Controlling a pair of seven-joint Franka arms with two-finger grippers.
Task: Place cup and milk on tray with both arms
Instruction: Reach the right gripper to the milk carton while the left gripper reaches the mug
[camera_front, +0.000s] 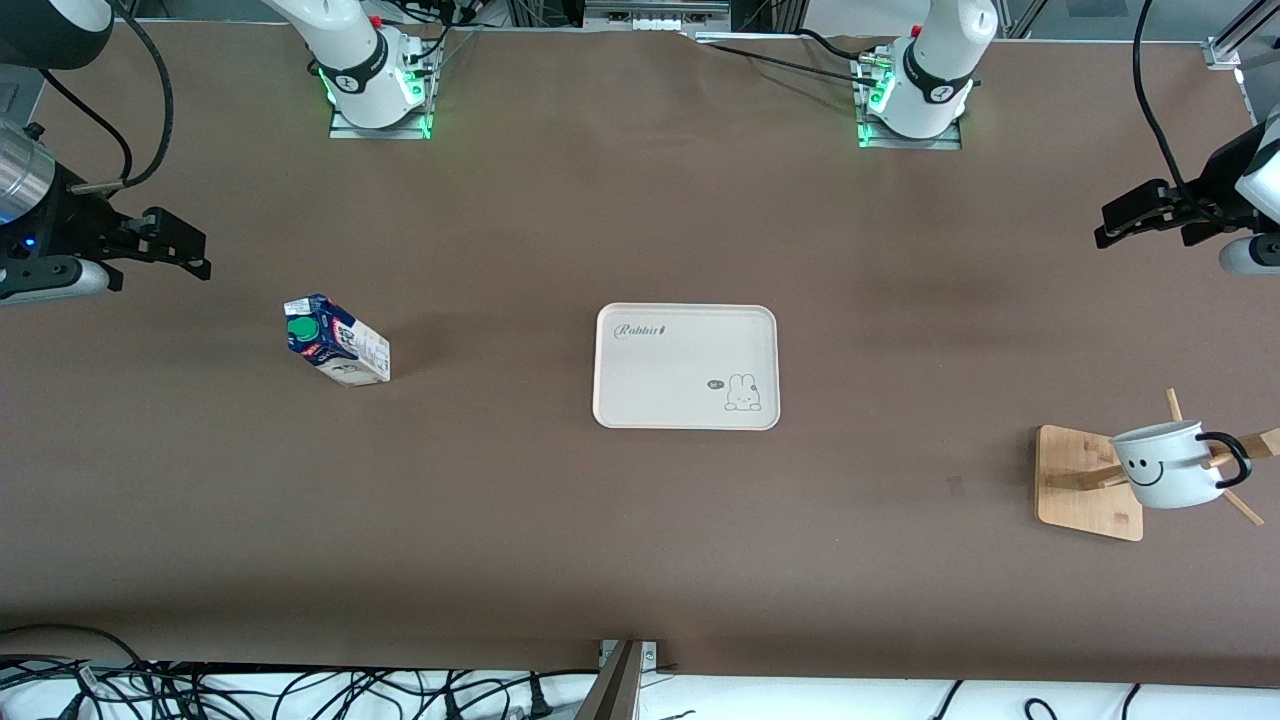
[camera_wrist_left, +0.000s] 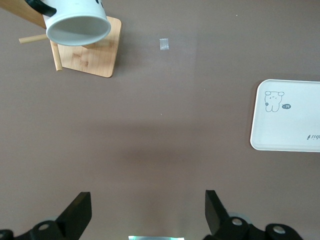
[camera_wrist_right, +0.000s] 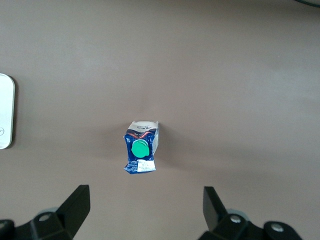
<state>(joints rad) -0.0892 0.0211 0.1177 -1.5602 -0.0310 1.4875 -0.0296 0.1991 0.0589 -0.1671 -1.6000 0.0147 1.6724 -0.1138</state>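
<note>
The milk (camera_front: 337, 340) stands upright on the table toward the right arm's end; it also shows in the right wrist view (camera_wrist_right: 141, 147). The cream tray (camera_front: 686, 366) lies mid-table with nothing on it. The cup (camera_front: 1170, 463) hangs tilted on a wooden rack (camera_front: 1085, 480) toward the left arm's end, and also shows in the left wrist view (camera_wrist_left: 78, 25). My right gripper (camera_front: 200, 255) is open and empty over bare table, apart from the milk. My left gripper (camera_front: 1105, 225) is open and empty over bare table, apart from the cup.
A small grey patch (camera_front: 955, 486) lies on the table between the tray and the rack. The brown table top runs wide around the tray. Cables lie along the table's edge nearest the front camera.
</note>
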